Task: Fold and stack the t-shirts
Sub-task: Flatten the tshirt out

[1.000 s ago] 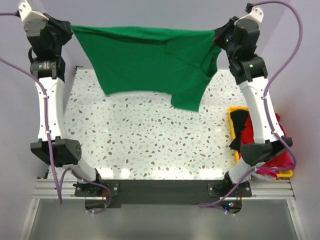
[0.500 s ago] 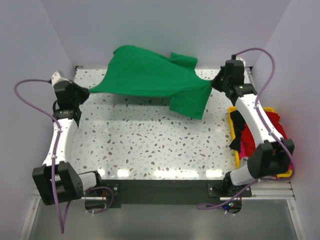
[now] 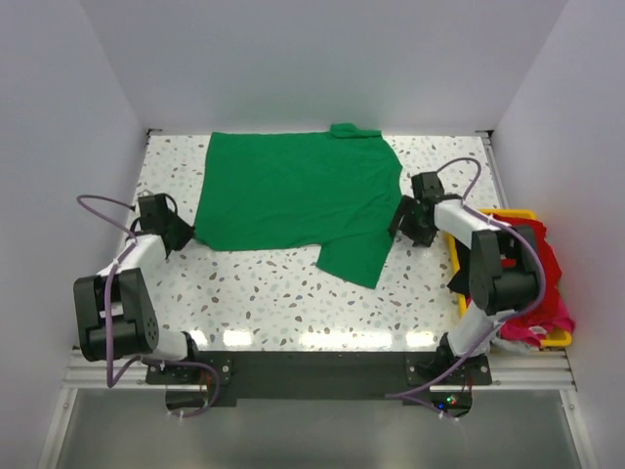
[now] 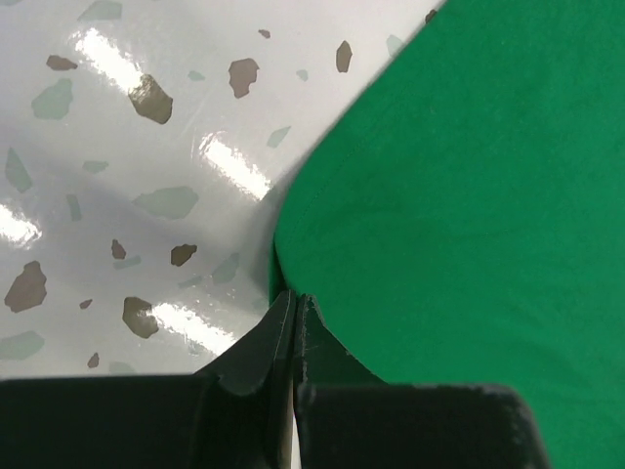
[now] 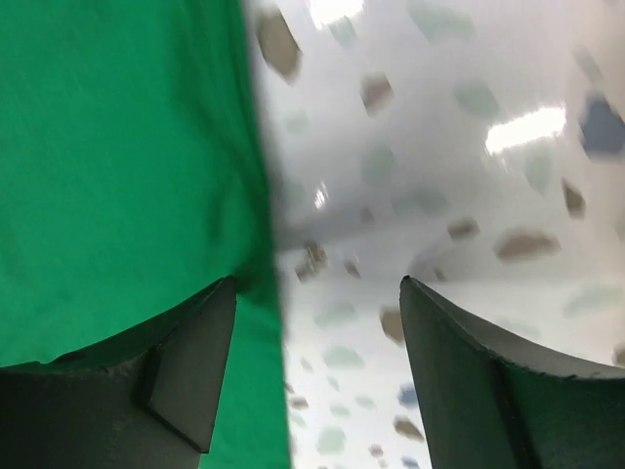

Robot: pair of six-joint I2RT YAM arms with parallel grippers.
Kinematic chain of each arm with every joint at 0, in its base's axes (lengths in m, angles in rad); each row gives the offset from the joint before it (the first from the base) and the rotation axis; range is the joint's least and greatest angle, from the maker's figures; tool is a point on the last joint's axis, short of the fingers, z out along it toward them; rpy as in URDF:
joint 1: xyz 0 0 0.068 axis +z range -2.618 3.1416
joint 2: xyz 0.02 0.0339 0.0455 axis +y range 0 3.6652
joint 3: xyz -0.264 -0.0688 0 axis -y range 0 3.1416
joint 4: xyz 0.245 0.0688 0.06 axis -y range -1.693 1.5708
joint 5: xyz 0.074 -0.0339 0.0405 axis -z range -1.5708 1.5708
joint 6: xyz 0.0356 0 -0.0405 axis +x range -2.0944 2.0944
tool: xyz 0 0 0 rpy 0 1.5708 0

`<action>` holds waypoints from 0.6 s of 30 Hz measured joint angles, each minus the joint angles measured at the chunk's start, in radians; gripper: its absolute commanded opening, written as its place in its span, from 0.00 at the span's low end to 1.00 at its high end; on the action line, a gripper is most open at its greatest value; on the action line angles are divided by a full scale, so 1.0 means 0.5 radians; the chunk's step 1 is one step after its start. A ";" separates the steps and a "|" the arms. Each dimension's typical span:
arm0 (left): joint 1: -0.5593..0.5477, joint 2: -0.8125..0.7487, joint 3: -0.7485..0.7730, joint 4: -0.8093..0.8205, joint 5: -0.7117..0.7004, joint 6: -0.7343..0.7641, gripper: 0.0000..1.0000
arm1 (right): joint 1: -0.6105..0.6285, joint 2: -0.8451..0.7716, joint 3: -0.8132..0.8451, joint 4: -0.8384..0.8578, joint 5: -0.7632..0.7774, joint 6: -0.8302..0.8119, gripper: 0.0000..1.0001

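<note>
Green t-shirt lay spread flat on the bench, stretched between the two pincers. Left pincer was clamped shut on a corner of the hem, low against the bench. Right pincer stood apart and held nothing, one finger over the shirt's edge, the other over bare bench. More shirts sat heaped in the yellow bin just outboard of the right pincer. Judged step: laying out before folding. The left pincer should open without lifting or tugging, so the cloth keeps its flat outline.
</note>
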 measured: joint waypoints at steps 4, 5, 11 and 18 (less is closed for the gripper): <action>0.000 -0.090 -0.049 -0.018 -0.017 -0.028 0.00 | 0.010 -0.415 -0.339 0.029 0.005 0.036 0.70; 0.000 -0.117 -0.060 -0.019 -0.028 -0.041 0.00 | 0.014 -0.533 -0.420 0.040 0.008 0.047 0.70; 0.000 -0.250 -0.149 -0.020 -0.085 -0.063 0.00 | 0.136 -1.004 -0.834 0.122 -0.021 0.150 0.66; 0.000 -0.330 -0.268 -0.003 -0.084 -0.096 0.00 | 0.490 -1.074 -1.091 0.195 -0.006 0.349 0.57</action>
